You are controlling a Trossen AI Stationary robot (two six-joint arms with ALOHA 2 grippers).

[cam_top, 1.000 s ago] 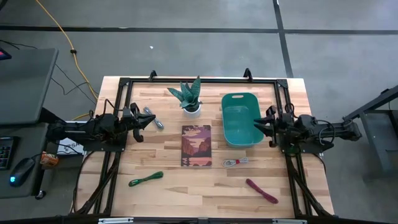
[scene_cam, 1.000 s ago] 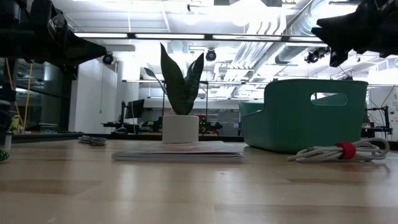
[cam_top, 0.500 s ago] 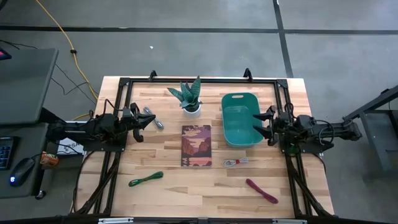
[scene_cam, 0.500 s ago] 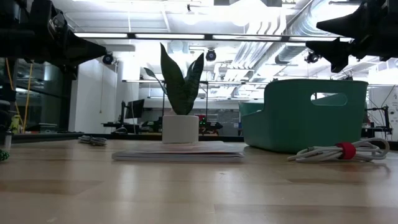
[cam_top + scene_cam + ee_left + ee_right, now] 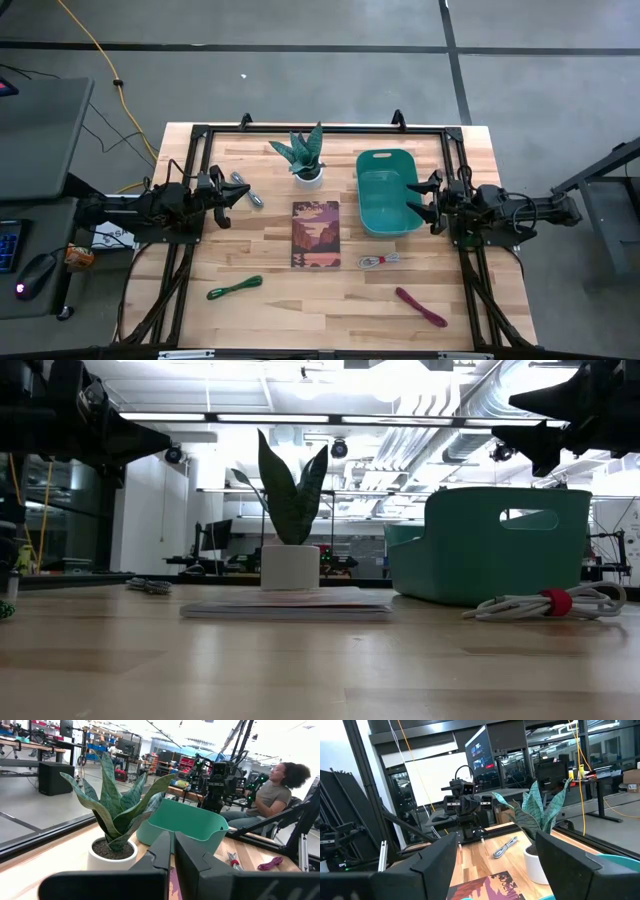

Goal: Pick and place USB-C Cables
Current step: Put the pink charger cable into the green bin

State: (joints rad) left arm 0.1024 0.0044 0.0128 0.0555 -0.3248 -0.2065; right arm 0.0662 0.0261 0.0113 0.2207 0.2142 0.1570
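Several coiled cables lie flat on the wooden table: a grey one (image 5: pixel 246 190) at far left, a green one (image 5: pixel 235 288) at near left, a white one with a red tie (image 5: pixel 378 261) near the middle, and a maroon one (image 5: pixel 421 307) at near right. A teal bin (image 5: pixel 387 192) stands at far right. My left gripper (image 5: pixel 228 200) hovers shut just beside the grey cable and holds nothing. My right gripper (image 5: pixel 425 198) hovers open over the bin's right rim with nothing between its fingers (image 5: pixel 440 857).
A potted plant (image 5: pixel 306 155) stands at the far middle, and a picture book (image 5: pixel 316 233) lies flat at the centre. A black frame (image 5: pixel 320 128) runs along the table's far edge and both sides. A person (image 5: pixel 272 787) sits beyond the table, behind the right arm.
My right gripper has opened wide while staying in place over the bin's right rim. Nothing on the table has moved.
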